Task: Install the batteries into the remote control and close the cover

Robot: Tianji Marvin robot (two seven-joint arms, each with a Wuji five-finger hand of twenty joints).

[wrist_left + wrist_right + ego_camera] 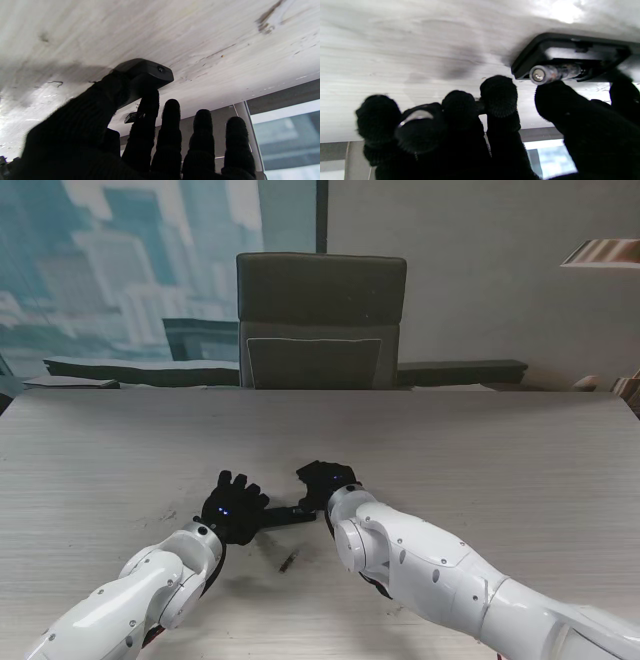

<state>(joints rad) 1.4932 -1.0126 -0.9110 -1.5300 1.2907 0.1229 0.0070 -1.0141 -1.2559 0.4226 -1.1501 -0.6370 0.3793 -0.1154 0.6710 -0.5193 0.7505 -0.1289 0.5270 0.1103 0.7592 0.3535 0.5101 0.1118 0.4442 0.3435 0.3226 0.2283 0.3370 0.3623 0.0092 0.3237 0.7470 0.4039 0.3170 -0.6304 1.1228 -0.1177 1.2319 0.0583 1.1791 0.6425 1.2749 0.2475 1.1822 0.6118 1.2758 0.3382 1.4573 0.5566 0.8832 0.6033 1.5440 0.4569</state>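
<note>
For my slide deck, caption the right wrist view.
Right hand presses a battery into the remote lying on the table.

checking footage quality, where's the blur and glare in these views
Right wrist: the fingers are soft and out of focus, the battery is smeared, and glare whitens the table. Left wrist: the thumb is blurred, but the remote is fairly sharp. Stand view: evenly lit, no glare.

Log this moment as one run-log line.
step: battery insertion | left hand: steadying remote control on table | right hand: pressing battery at open compartment | seated: cannot tell | cover: not on
</note>
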